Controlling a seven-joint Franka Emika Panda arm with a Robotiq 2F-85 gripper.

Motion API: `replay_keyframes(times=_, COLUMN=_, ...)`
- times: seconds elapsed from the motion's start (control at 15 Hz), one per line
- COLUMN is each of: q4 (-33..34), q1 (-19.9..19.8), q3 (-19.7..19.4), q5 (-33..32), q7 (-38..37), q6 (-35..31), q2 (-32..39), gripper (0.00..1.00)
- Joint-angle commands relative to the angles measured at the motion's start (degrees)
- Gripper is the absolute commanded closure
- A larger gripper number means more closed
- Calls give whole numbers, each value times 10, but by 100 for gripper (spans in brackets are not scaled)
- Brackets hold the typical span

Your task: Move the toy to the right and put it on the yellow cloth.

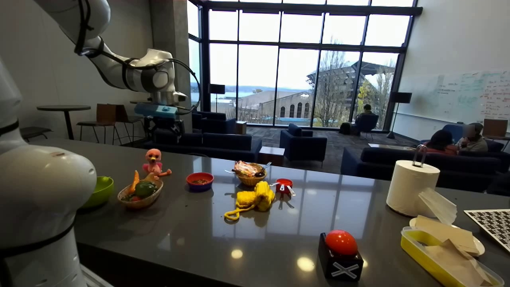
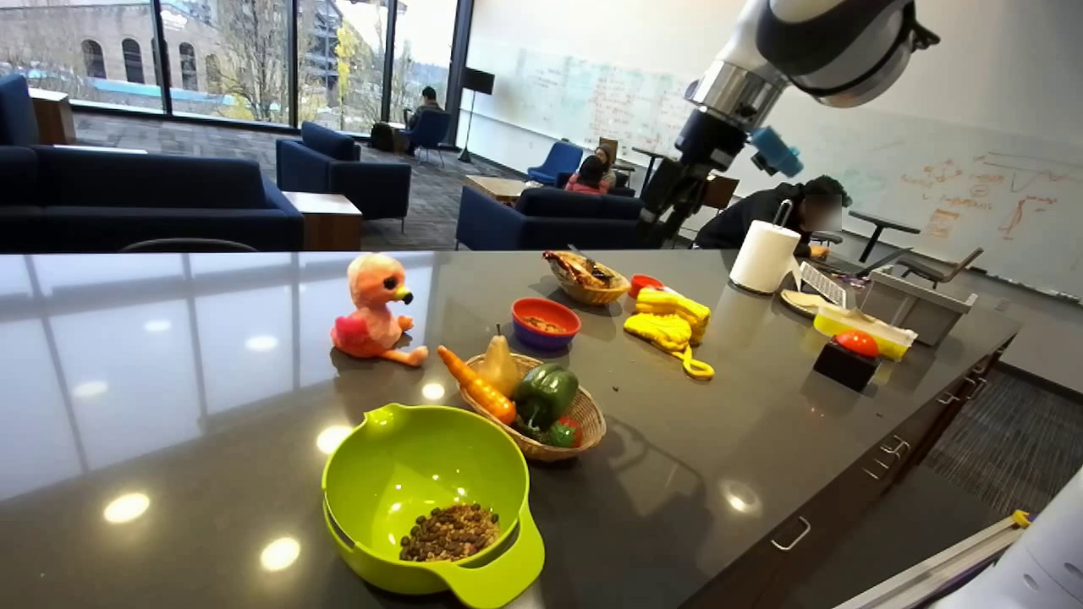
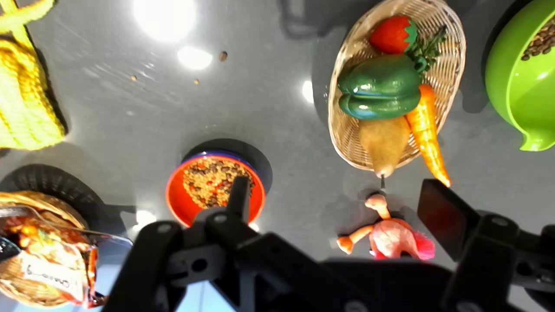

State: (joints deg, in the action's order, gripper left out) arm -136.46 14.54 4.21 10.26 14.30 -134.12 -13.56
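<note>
The toy is a pink-and-orange plush flamingo (image 1: 152, 160). It sits upright on the grey counter, and it also shows in an exterior view (image 2: 369, 313). In the wrist view the flamingo (image 3: 390, 239) lies between the spread fingers, its head partly hidden by the gripper body. The yellow cloth (image 1: 255, 197) lies bunched on the counter, with a loop at one end; it also shows in an exterior view (image 2: 668, 323) and at the left edge of the wrist view (image 3: 26, 99). My gripper (image 3: 338, 190) is open and empty, well above the counter. It also shows in both exterior views (image 1: 162, 133) (image 2: 664, 220).
Near the toy are a wicker basket of toy vegetables (image 2: 584, 436), a green bowl (image 2: 355, 482) and a red-and-blue bowl (image 2: 550, 338). A snack basket (image 1: 252, 181) and red measuring cups (image 1: 284, 186) stand beside the cloth. A red button (image 1: 342, 242) and paper roll (image 1: 410, 187) are farther along.
</note>
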Motion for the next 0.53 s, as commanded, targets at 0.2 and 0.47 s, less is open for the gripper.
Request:
replay_keyframes(times=0.2, q4=168, q1=-3, q3=39, q5=6, q7=37, q6=-16, q2=146, gripper=0)
replay_keyframes(times=0.47, q4=285, q1=-8, q3=61, q5=3, q7=50, q6=-4, q2=240, gripper=0)
